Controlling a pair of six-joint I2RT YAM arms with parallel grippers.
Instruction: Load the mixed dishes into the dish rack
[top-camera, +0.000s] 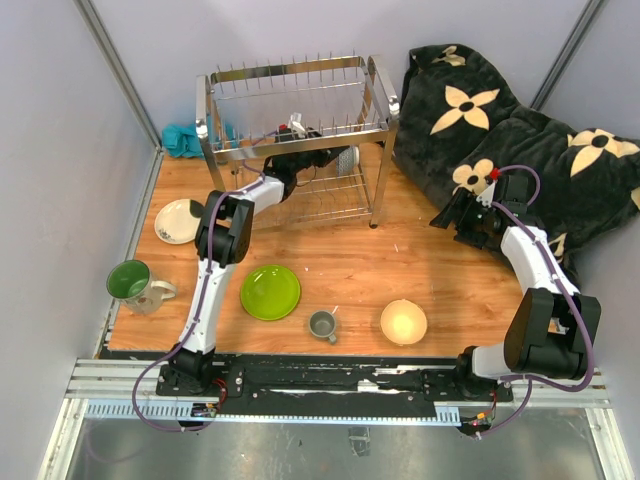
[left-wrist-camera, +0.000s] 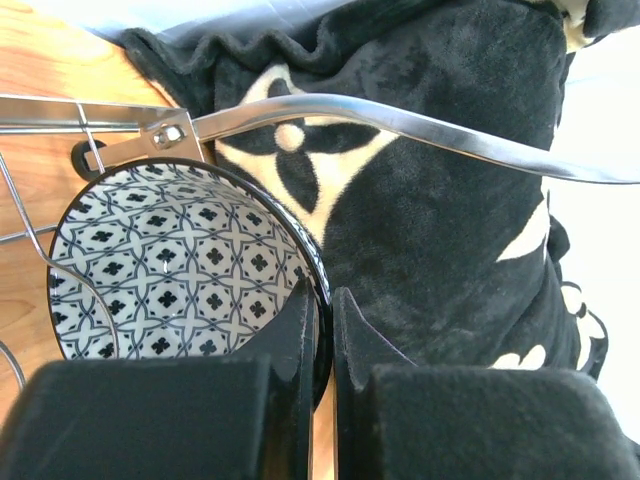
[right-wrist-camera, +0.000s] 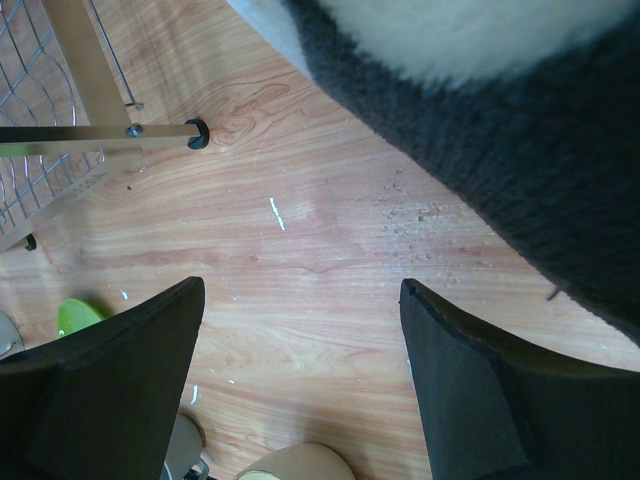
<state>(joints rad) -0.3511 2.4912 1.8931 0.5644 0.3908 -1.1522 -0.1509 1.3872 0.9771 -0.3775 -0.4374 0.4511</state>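
Note:
The chrome dish rack (top-camera: 290, 100) stands at the back of the wooden table. My left gripper (top-camera: 335, 158) reaches into its lower tier and is shut on the rim of the blue-patterned bowl (left-wrist-camera: 180, 265), held on edge beside a rack tube (left-wrist-camera: 420, 125); the left gripper (left-wrist-camera: 325, 300) pinches the rim. On the table lie the cream plate with black patch (top-camera: 178, 221), the white mug with green inside (top-camera: 132, 283), the lime-green plate (top-camera: 270, 292), the small grey mug (top-camera: 322, 324) and the cream-yellow bowl (top-camera: 403, 322). My right gripper (top-camera: 450, 218) is open and empty above the wood (right-wrist-camera: 300, 295).
A black blanket with cream flowers (top-camera: 500, 120) lies bunched at the back right, close to the rack and my right arm. A teal cloth (top-camera: 183, 138) sits behind the rack's left end. A rack leg (right-wrist-camera: 90, 70) shows in the right wrist view.

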